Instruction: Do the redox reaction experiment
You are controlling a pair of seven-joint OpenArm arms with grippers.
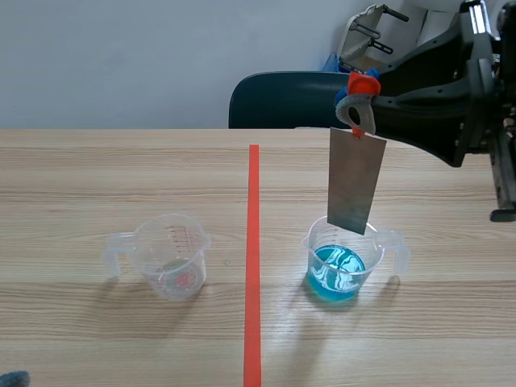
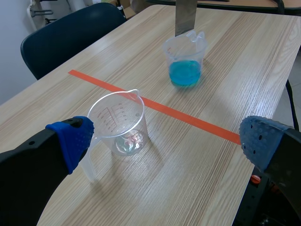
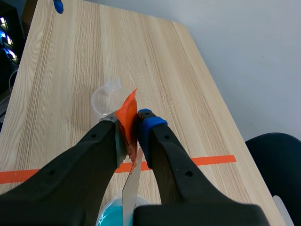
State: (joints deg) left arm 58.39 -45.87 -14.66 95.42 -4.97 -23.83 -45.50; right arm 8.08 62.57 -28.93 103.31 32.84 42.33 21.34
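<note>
Left of the tape line [image 1: 253,266], a clear cup [image 1: 171,258]; chair [image 1: 278,101] behind.

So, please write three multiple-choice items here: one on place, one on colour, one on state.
1. Where is the plate? A) above the cup with liquid B) in the empty cup C) flat on the table
2. The liquid is: A) red B) blue C) yellow
3. The left end effector is: A) open B) shut on a cup C) shut on the plate
Key: 1 A, the right end effector holds it there; 2 B, plainly blue; 3 A, fingers wide apart.
</note>
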